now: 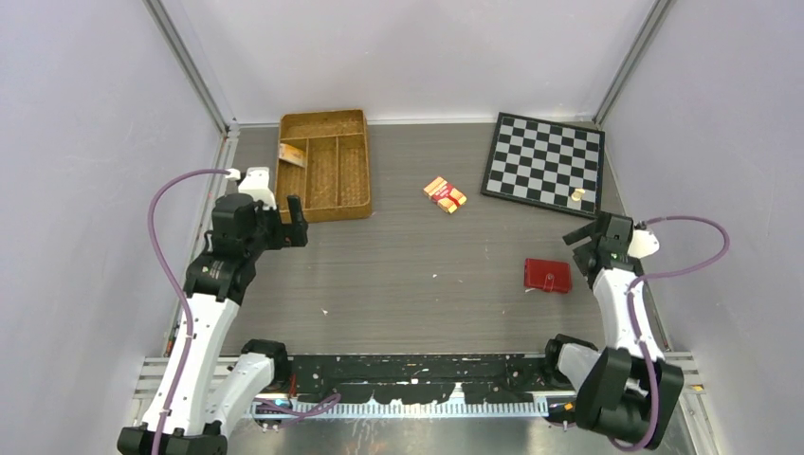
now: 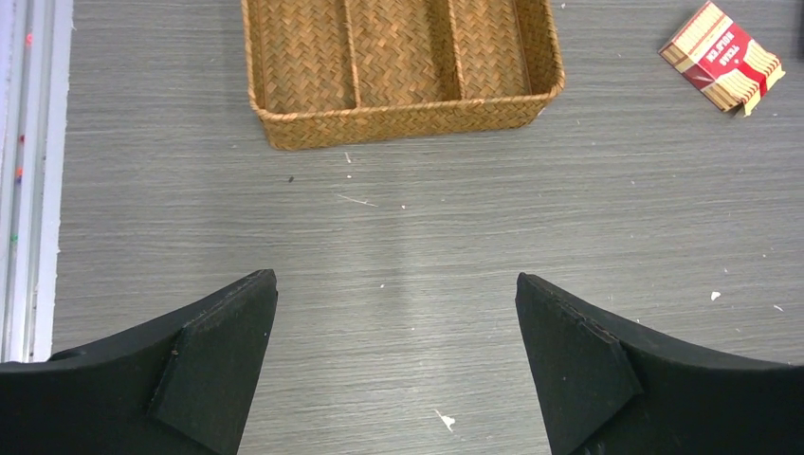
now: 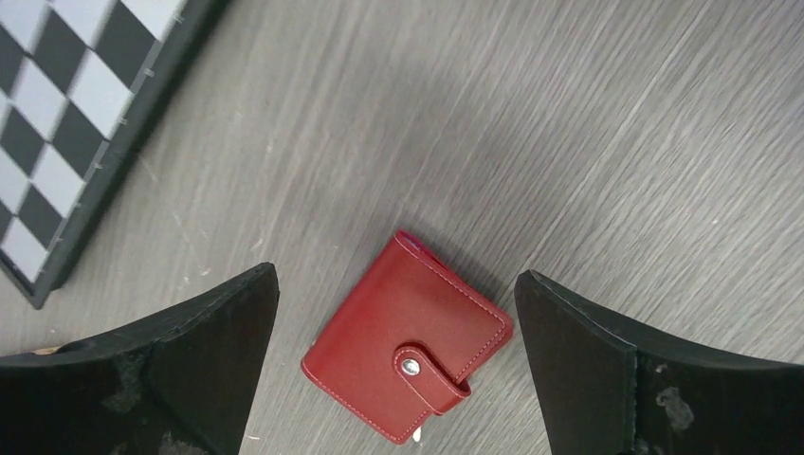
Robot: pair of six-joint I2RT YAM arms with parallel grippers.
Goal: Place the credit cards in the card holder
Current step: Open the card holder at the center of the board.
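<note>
The card holder [image 1: 548,275] is a small dark-red wallet lying shut on the grey table at the right, its snap tab fastened. My right gripper [image 1: 583,248] hovers just above it, open. In the right wrist view the card holder [image 3: 408,346] lies between and below the spread fingers of that gripper [image 3: 395,272], untouched. Tan flat credit cards [image 1: 292,154] lie in the far-left compartment of the wicker tray. My left gripper [image 1: 289,227] is open beside the tray's near end and holds nothing [image 2: 393,277].
The brown wicker divided tray [image 1: 322,207] stands at the back left, its rim [image 2: 398,114] just ahead of my left fingers. An orange-and-red banded pack [image 1: 445,193] lies mid-table [image 2: 722,55]. A chessboard [image 1: 543,159] with a small pale piece [image 1: 576,194] sits back right [image 3: 57,114].
</note>
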